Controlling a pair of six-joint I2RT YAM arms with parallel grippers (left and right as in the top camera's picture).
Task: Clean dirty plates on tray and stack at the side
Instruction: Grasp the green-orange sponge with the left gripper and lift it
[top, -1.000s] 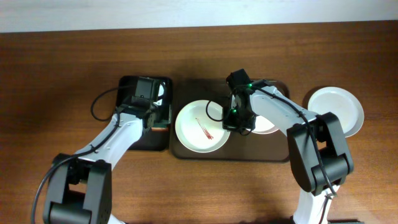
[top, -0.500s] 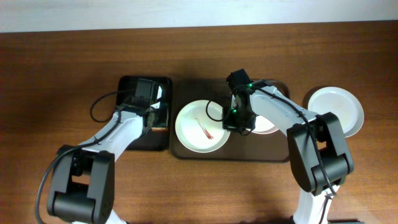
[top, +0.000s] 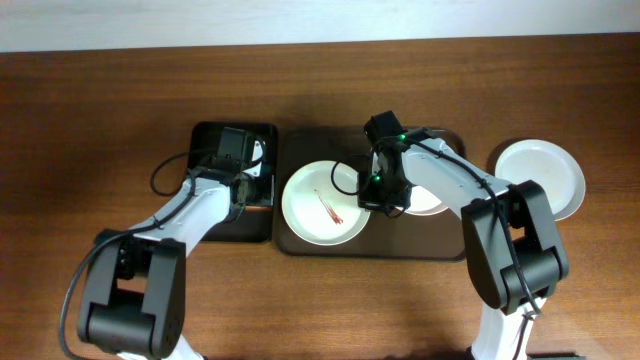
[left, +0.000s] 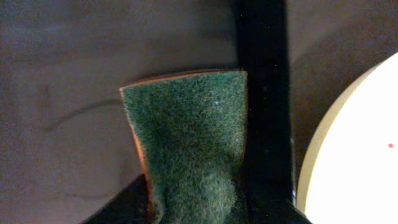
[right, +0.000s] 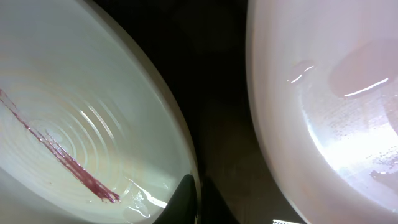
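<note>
A pale plate with a dark-red smear lies at the left of the brown tray. My right gripper is shut on its right rim, and its fingertips pinch the edge. A second plate lies to the right, largely under the right arm. My left gripper is over the black tray. A green sponge with an orange side sits between the jaws, squeezed narrow at their tips.
A white plate without smears rests on the wooden table right of the brown tray. The black tray's raised rim stands between the sponge and the smeared plate.
The left jaws have drawn in on the sponge and the left arm shifted slightly. The right arm and the plates have not moved.
</note>
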